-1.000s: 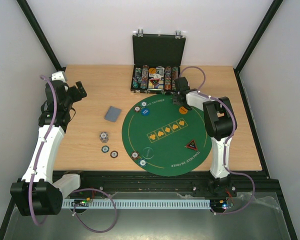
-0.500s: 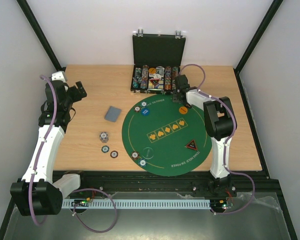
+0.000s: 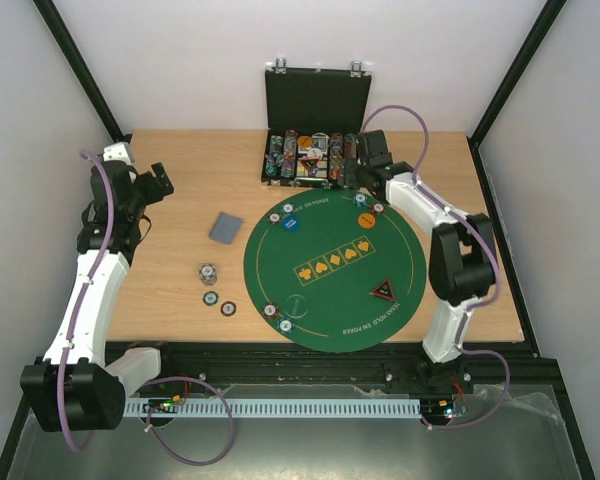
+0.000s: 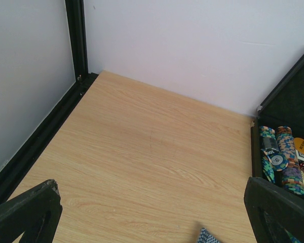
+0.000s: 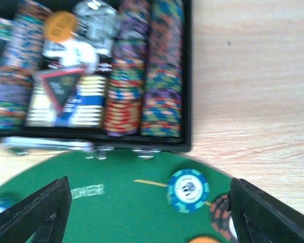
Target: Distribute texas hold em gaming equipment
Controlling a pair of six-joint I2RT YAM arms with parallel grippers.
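The left gripper [image 3: 158,182] is held wide open and empty over the table [image 3: 500,260], well left of the mat [image 3: 330,300]. The cards [image 3: 225,228] are laid just left of the mat, with a chip stack [image 3: 209,272] nearer. A blue button [image 3: 291,224], an orange button [image 3: 364,218] and the marker [image 3: 383,291] are set on the mat. The right gripper [image 5: 148,202] is spread wide over the mat's far edge, nothing gripped. A teal chip [image 5: 187,190] lies on the mat below its fingers. The case [image 5: 187,76] stands just beyond the mat.

Upright case lid [image 3: 315,100] walling off the far edge, right gripper [image 3: 365,178] hovering close against the chip rows [image 3: 310,155], bare wood [image 3: 190,175] stretching open between left gripper [image 3: 160,183] and card deck [image 3: 225,228].
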